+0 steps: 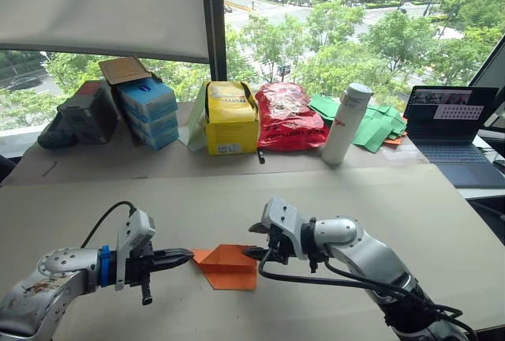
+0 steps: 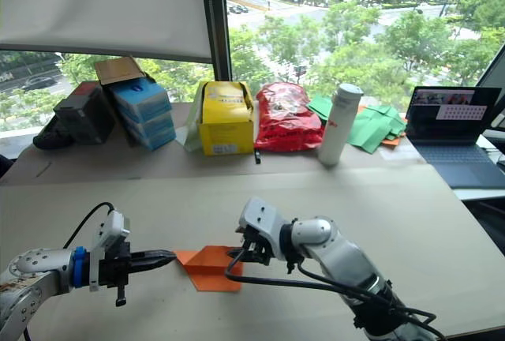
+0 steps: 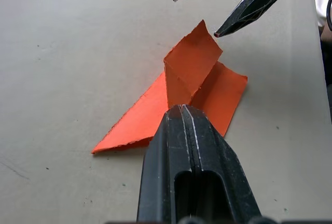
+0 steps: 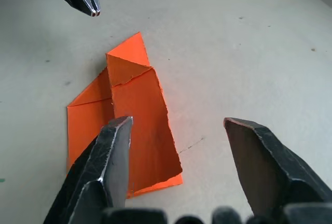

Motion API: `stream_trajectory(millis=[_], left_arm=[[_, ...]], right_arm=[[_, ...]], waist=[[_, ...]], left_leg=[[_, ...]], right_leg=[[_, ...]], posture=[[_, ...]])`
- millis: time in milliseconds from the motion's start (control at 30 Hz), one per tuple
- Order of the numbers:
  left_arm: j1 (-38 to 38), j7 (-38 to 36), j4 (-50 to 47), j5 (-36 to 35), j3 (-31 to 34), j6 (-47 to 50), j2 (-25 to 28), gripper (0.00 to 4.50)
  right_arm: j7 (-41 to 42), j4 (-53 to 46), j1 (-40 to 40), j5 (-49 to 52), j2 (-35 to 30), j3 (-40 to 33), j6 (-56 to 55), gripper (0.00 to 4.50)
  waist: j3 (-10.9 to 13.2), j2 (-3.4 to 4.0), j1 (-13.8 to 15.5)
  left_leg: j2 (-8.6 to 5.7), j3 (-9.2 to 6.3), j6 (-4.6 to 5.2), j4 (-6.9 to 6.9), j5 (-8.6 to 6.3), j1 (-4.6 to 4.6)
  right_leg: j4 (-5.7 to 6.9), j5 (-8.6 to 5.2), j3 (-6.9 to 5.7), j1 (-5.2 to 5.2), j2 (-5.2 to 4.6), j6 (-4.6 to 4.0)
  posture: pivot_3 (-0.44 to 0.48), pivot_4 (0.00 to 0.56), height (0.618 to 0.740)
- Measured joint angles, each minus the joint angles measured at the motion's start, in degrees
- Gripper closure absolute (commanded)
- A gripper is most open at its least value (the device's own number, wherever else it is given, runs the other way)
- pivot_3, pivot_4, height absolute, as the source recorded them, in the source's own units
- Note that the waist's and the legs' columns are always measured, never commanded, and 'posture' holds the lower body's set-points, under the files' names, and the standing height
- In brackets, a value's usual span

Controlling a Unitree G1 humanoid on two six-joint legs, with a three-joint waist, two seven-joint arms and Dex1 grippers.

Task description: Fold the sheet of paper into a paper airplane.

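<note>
The sheet of paper (image 1: 227,267) is bright orange and partly folded. It lies on the beige table (image 1: 379,199) near the front, with a pointed end toward my left arm and one flap (image 3: 191,63) standing up along a crease. My left gripper (image 1: 189,256) is shut, and its tip hovers just short of that pointed end without touching it. My right gripper (image 1: 252,243) is open wide at the opposite edge of the sheet. In the right wrist view one of its fingers (image 4: 111,156) hangs over the paper's edge and the other is beside it.
On a second table by the window stand stacked blue boxes (image 1: 148,112), a yellow box (image 1: 230,118), a red bag (image 1: 287,117), a white bottle (image 1: 346,124), green paper pieces (image 1: 377,126) and a laptop (image 1: 454,124).
</note>
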Motion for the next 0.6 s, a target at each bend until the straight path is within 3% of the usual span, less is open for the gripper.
stream_trajectory(millis=[33,300,333,600], left_arm=[[0.00,0.02,-0.03,-0.02,0.00,0.09,0.00,4.49],[-0.23,0.16,-0.97,-0.25,-0.01,0.23,0.00,4.49],[-0.20,0.15,-0.96,-0.16,-0.01,0.20,0.00,4.49],[-0.58,0.24,-0.87,0.07,-0.01,-0.01,-0.03,4.49]], right_arm=[[0.04,0.88,-0.03,-0.01,-0.10,0.04,-0.06,0.04],[1.69,5.54,-0.02,2.57,1.54,0.16,-0.19,0.04],[1.69,6.04,-0.02,2.56,1.47,0.21,-0.46,0.56],[3.49,6.77,0.01,2.65,1.22,1.13,-0.88,3.32]], waist=[[0.02,0.00,0.05],[0.04,0.00,-0.10],[0.04,0.00,-0.07],[0.04,0.00,-0.04]], left_leg=[[0.00,0.00,0.00,0.00,0.00,0.03],[0.00,0.02,-0.27,-0.02,0.16,0.04],[-0.01,0.02,-0.27,-0.02,0.16,0.03],[-0.01,0.02,-0.24,-0.01,0.14,0.04]], right_leg=[[0.01,0.00,-0.01,0.02,0.04,-0.01],[0.02,0.00,0.01,0.02,0.08,-0.02],[0.02,0.00,0.01,0.02,0.09,-0.01],[0.02,0.00,0.02,0.03,0.10,-0.01]], posture=[[0.000,0.150,0.740],[0.000,0.150,0.740],[0.000,0.150,0.740],[0.000,0.150,0.740]])
